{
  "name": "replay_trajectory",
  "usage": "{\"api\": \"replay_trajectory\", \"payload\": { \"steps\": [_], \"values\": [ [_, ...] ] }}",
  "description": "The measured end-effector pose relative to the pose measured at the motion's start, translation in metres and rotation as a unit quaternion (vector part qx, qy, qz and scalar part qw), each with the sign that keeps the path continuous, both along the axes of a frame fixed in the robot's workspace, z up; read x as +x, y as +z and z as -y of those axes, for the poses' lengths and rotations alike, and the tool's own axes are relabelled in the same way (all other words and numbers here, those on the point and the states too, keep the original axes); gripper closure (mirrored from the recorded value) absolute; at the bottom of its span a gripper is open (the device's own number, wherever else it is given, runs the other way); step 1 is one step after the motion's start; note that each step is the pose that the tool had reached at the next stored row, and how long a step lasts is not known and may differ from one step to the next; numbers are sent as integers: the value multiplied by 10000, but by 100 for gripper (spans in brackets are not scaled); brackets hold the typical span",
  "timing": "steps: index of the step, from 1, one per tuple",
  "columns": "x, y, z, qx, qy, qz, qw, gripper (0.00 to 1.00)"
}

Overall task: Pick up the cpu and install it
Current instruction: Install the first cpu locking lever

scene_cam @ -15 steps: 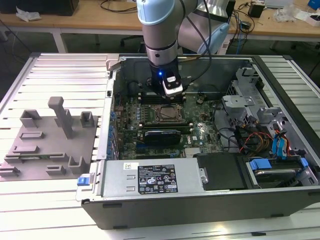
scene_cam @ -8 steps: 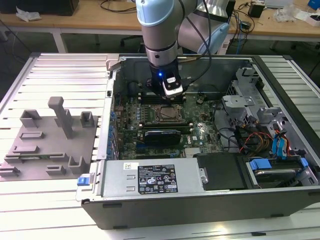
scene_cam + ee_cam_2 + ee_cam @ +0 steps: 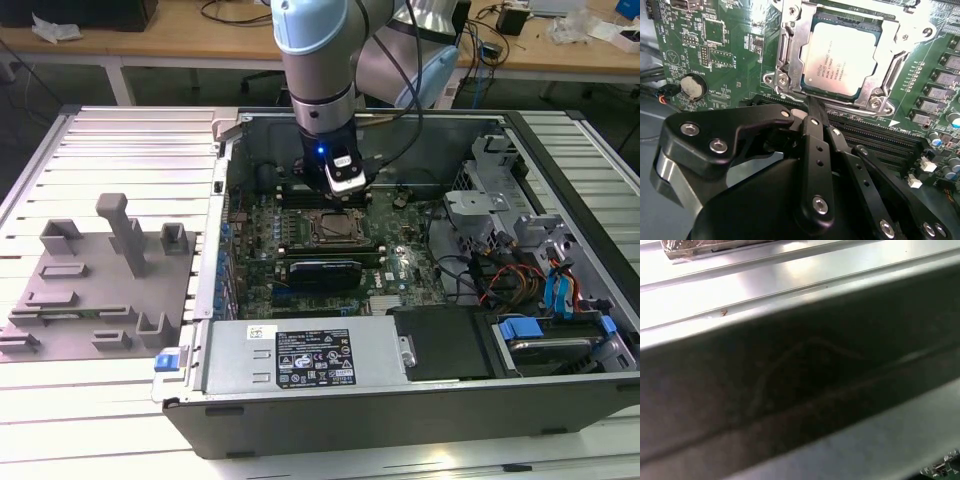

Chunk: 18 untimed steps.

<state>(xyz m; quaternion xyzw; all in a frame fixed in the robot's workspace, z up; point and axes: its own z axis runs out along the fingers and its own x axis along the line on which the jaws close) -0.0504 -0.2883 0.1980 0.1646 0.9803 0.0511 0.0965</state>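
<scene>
Our gripper (image 3: 812, 107) hovers just beside the cpu (image 3: 840, 60), which already lies flat in the motherboard socket (image 3: 785, 50) beyond the fingertips; the fingers appear drawn together, holding nothing, though we cannot be certain.

Dark metal case wall (image 3: 800, 385), green circuit board corner (image 3: 942, 467).

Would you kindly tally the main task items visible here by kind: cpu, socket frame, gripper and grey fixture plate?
cpu: 1, seated in the socket
socket frame: 1
gripper: 1, beside the socket
grey fixture plate: 1
Total: 4
</scene>
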Motion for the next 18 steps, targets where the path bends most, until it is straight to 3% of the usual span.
{"api": "replay_trajectory", "payload": {
  "steps": [7,13,14,15,16,18],
  "values": [
    [24,2,7,33,-1,0,10000,89],
    [25,85,6,18,0,0,10000,89],
    [26,93,6,-39,0,-11,10000,89],
    [29,95,6,-154,0,-57,9999,89],
    [30,96,7,-298,0,-129,9995,89],
    [32,96,7,-410,1,-193,9990,89]
  ]
}}
